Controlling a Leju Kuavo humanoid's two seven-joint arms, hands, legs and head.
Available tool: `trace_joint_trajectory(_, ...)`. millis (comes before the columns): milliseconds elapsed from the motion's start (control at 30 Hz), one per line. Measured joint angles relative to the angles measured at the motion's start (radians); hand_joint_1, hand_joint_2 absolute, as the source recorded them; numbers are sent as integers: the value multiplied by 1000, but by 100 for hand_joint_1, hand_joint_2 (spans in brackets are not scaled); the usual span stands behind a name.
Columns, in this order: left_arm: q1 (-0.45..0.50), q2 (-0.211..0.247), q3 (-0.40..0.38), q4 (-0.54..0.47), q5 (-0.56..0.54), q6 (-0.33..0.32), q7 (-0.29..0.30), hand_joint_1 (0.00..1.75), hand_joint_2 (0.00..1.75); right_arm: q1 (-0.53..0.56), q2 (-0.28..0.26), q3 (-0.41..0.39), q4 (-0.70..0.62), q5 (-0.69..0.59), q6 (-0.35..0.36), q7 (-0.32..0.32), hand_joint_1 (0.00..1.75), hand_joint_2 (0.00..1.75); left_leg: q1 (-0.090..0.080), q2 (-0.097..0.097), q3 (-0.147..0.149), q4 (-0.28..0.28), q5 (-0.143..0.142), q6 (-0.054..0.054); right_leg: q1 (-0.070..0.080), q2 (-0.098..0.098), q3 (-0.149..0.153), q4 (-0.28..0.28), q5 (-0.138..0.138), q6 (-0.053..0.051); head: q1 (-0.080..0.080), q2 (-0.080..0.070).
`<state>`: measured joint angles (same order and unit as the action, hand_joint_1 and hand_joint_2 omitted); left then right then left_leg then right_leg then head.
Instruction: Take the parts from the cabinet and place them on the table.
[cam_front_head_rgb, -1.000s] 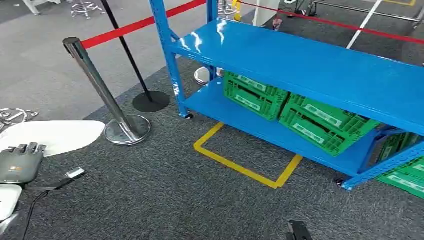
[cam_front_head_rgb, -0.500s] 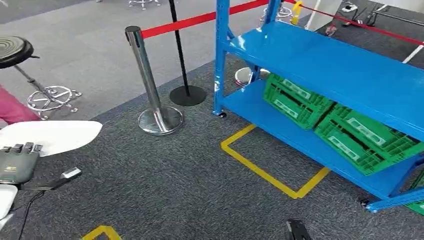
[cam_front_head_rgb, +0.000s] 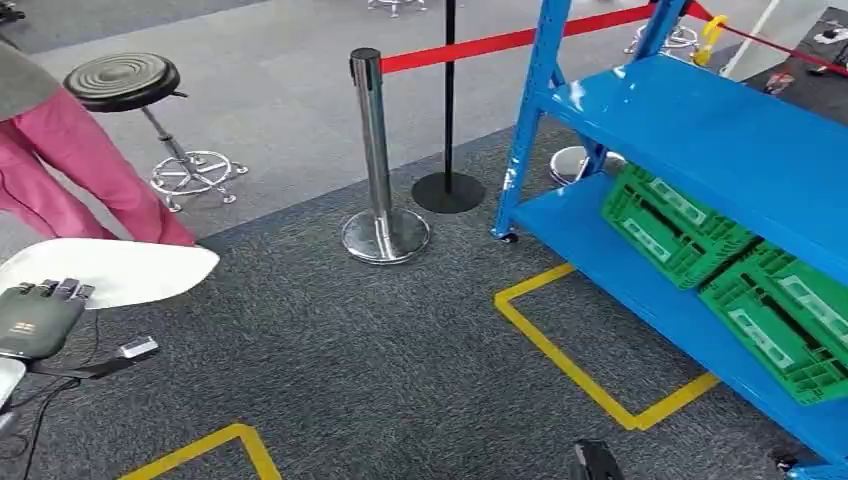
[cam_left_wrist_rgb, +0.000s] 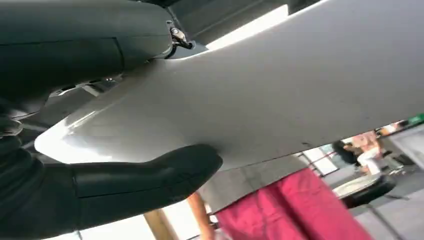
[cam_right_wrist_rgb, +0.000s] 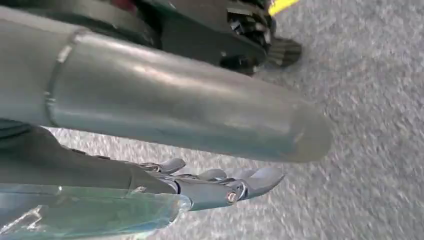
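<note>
My left hand (cam_front_head_rgb: 38, 320) is low at the left edge of the head view and holds a flat white part (cam_front_head_rgb: 110, 270) with a rounded tip. In the left wrist view its thick thumb (cam_left_wrist_rgb: 150, 175) presses against the underside of the white part (cam_left_wrist_rgb: 260, 95). The blue cabinet (cam_front_head_rgb: 700, 130) stands at the right, with green crates (cam_front_head_rgb: 672, 225) on its lower shelf. My right hand (cam_right_wrist_rgb: 225, 187) hangs over the grey carpet, its fingers stretched out with nothing in them.
A chrome stanchion (cam_front_head_rgb: 376, 150) with a red belt (cam_front_head_rgb: 500, 42) stands left of the cabinet. A person in pink trousers (cam_front_head_rgb: 70, 160) is at the far left, beside a black stool (cam_front_head_rgb: 122, 78). Yellow tape marks (cam_front_head_rgb: 570, 350) lie on the carpet.
The camera has turned left, so the cabinet and stanchion have slid right in the picture and the person and stool have come into view. My left hand still holds the white part.
</note>
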<state>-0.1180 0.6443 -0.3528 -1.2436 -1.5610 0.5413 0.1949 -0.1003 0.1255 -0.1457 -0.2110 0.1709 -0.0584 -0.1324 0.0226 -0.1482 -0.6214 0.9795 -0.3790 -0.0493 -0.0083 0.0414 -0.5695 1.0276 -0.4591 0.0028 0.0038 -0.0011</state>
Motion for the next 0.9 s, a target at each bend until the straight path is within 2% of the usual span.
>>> trace_joint_trajectory(33,0,-1,20,-2,4,-1,-11,175,175,-1,0,0,0,0,-1,-2,0,0,-8,66,-8,17,-15,-2,2,-10,2,-3,3,-5,-3,0)
trace_joint_trajectory(67,-9,-2,40,-3,8,-4,-20,175,175,0,0,0,0,0,-1,-2,0,0,-10,110,-34,72,-51,-6,4,-22,2,-5,4,-9,-9,0)
trace_joint_trajectory(100,-15,-5,53,-8,11,-5,-26,175,175,2,0,0,0,0,-1,-2,0,0,-9,129,-73,153,-93,-9,6,-36,1,-4,3,-10,-7,0)
trace_joint_trajectory(133,-17,-8,64,-11,17,-10,-33,175,175,5,0,-1,0,-1,-1,-2,0,0,-9,136,-117,247,-132,-11,7,-52,0,-4,1,-12,-8,0)
trace_joint_trajectory(167,-16,-12,74,-14,22,-16,-42,175,175,7,0,-1,0,-1,-1,-2,0,0,-8,136,-147,312,-150,-13,7,-67,-1,-4,1,-13,-8,0)
trace_joint_trajectory(200,-16,-15,81,-14,26,-19,-45,175,175,8,0,-2,0,-1,-1,-2,0,0,-7,136,-153,325,-145,-14,7,-80,0,-4,0,-13,-8,0)
trace_joint_trajectory(233,-16,-16,89,-15,27,-20,-46,175,175,9,0,-2,0,-1,-2,-2,0,0,-6,138,-135,294,-118,-15,7,-94,1,-4,-1,-13,-8,0)
trace_joint_trajectory(267,-16,-15,97,-20,31,-21,-48,175,175,8,0,-2,0,-2,-1,-2,0,0,-5,144,-95,220,-78,-14,7,-108,2,-4,-3,-12,-8,0)
trace_joint_trajectory(300,-19,-15,107,-24,38,-25,-53,175,175,8,0,-2,0,-2,-1,-3,0,0,-6,166,-37,119,-35,-14,7,-122,5,-4,-6,-9,-8,0)
trace_joint_trajectory(333,-22,-15,116,-28,44,-30,-59,175,175,7,0,-3,0,-3,-1,-4,0,0,-8,227,10,44,-12,-14,11,-131,10,-4,-9,-3,-8,0)
trace_joint_trajectory(367,-32,-15,123,-31,48,-35,-64,175,175,9,0,-4,0,-3,-2,-6,0,0,-20,261,26,4,-23,-14,22,-142,10,4,-18,4,-12,0)
trace_joint_trajectory(400,-33,-18,127,-35,55,-36,-67,175,175,8,0,-5,0,-3,-1,-6,0,0,-16,233,21,10,-20,5,25,-154,15,0,-18,6,-6,0)
trace_joint_trajectory(467,-33,-14,139,-37,65,-41,-79,175,175,8,0,-5,0,-4,-1,-8,0,0,-20,206,16,10,-22,14,24,-183,22,-5,-23,11,-6,0)
trace_joint_trajectory(500,-34,-13,144,-39,69,-44,-80,175,175,8,0,-5,0,-4,-1,-8,0,0,-17,191,17,7,-18,24,22,-196,24,-4,-28,17,-8,0)
trace_joint_trajectory(533,-34,-12,151,-45,74,-46,-82,175,175,7,0,-5,0,-4,-1,-9,0,0,-13,180,17,6,-16,31,17,-148,13,14,-43,25,-6,0)
trace_joint_trajectory(567,-41,-8,157,-47,78,-48,-82,175,175,7,0,-5,0,-5,-1,-10,0,0,-11,170,17,6,-15,38,13,-90,-9,70,-77,26,-3,0)
trace_joint_trajectory(600,-46,-8,158,-50,78,-49,-84,175,175,9,0,-5,0,-6,-1,-10,0,0,-11,156,16,6,-16,42,12,-59,-50,158,-118,26,0,0)
trace_joint_trajectory(633,-48,-9,158,-51,78,-50,-88,175,175,12,0,-6,0,-6,-1,-10,0,0,-13,140,16,6,-16,43,12,-46,-94,249,-155,26,0,0)
trace_joint_trajectory(667,-47,-9,157,-51,78,-51,-91,175,175,15,0,-6,0,-6,-1,-10,0,0,-14,125,16,7,-17,44,13,-42,-129,312,-174,25,0,0)
trace_joint_trajectory(700,-47,-10,158,-51,79,-52,-91,175,175,17,0,-6,0,-6,-1,-10,0,0,-15,108,16,7,-16,44,14,-41,-145,331,-167,23,0,0)
trace_joint_trajectory(733,-47,-10,158,-51,82,-53,-91,175,175,18,0,-6,0,-6,-1,-10,0,0,-15,90,17,8,-16,44,14,-39,-135,295,-133,21,0,0)
trace_joint_trajectory(767,-48,-10,160,-51,90,-56,-95,175,175,17,0,-6,0,-6,-2,-10,0,0,-15,74,18,8,-16,43,14,-34,-101,216,-83,18,0,0)
trace_joint_trajectory(800,-49,-10,164,-52,102,-59,-101,175,175,16,0,-7,0,-7,-2,-11,0,0,-13,60,19,9,-16,42,12,-18,-59,122,-33,15,0,0)
trace_joint_trajectory(833,-53,-10,168,-54,118,-66,-109,175,175,16,0,-8,0,-7,-1,-12,0,0,-11,47,17,11,-16,38,6,27,-21,36,1,16,0,0)
trace_joint_trajectory(867,-62,-8,171,-55,132,-72,-117,175,175,16,0,-8,0,-7,-1,-12,0,0,-15,34,10,17,-15,31,0,59,-13,13,-14,17,-1,0)
trace_joint_trajectory(900,-70,-7,173,-55,150,-77,-130,175,175,15,0,-8,0,-8,-1,-14,0,0,-9,17,3,17,-9,24,3,45,-7,13,-10,17,-1,0)
